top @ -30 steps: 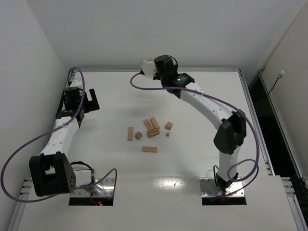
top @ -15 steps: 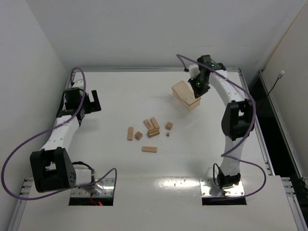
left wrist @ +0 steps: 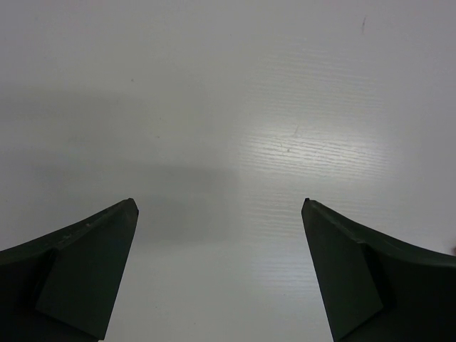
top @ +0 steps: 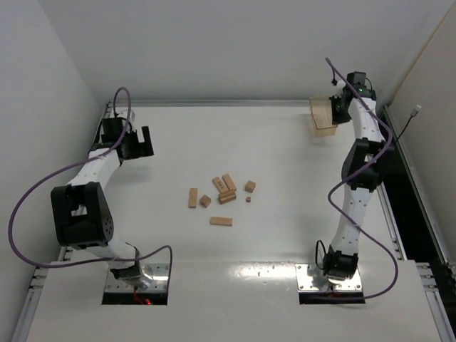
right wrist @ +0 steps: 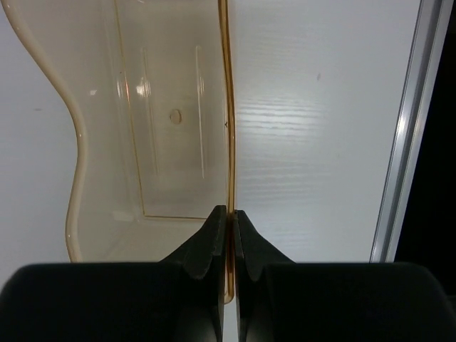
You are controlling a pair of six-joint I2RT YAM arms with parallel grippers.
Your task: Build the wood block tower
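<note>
Blocks (top: 222,189) of light wood are scattered loose on the worktop (top: 285,235). They are well apart from both sets of jaws, and nearer the arm bases than either set. No stack is formed.

On the side toward the left jaws, a short bar (top: 192,197) and a small cube (top: 205,201) are seen just beside each other. On the side toward the right jaws lie another cube (top: 250,186) and a tiny bit (top: 248,199). Between these, a few bars (top: 226,185) are clustered close together. One more bar (top: 221,221) is set alone, farthest from both sets of jaws.

The left jaws are spread wide with nothing between them. In the wrist view only bare worktop is seen below and ahead of them.

The right jaws are pressed together on the thin side wall of a translucent amber box (right wrist: 171,128), which is held near the far right corner of the worktop. In the wrist view the hollow of the box is seen left of these jaws, and a metal rail (right wrist: 406,142) runs along to their right.
</note>
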